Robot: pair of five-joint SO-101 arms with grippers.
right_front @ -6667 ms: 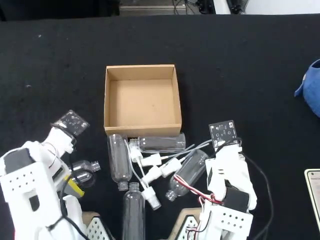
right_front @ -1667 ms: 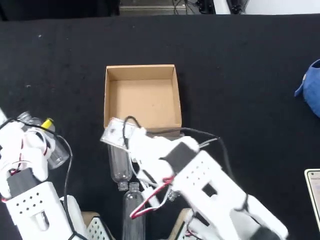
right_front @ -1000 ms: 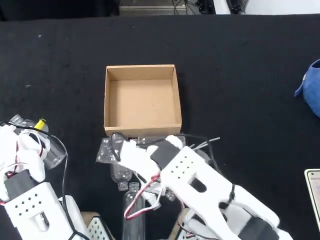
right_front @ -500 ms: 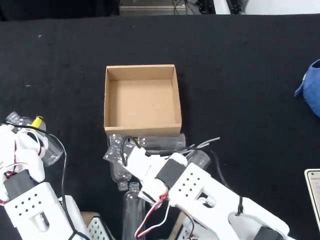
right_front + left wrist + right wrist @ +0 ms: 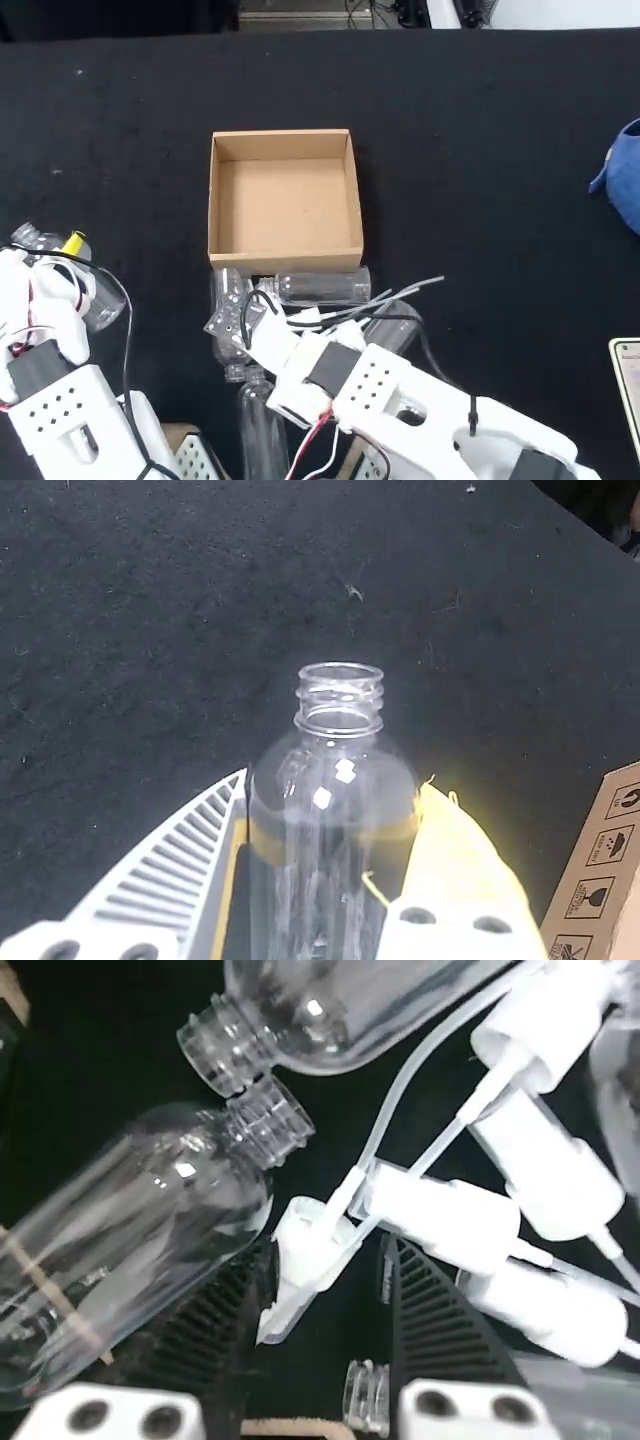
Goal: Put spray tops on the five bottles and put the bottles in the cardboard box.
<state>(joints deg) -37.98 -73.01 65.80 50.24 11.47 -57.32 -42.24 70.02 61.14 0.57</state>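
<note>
A blue object point(image 5: 621, 183) and a white card point(image 5: 628, 372) lie on the black table point(image 5: 500, 140).

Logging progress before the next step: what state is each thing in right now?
cardboard box: open, empty.
held bottle: uncapped, clamped in the left hand.
left hand: shut on the held bottle.
loose bottles: lying on their sides, uncapped.
spray tops: lying loose, unfitted.
right hand: open, straddling one spray top.

The right arm point(image 5: 400, 400) hides most spray tops point(image 5: 440, 1222) under the right end effector point(image 5: 330, 1250). The bottle point(image 5: 335, 825) held in the left end effector point(image 5: 335, 782) is cut off below its shoulder.
</note>
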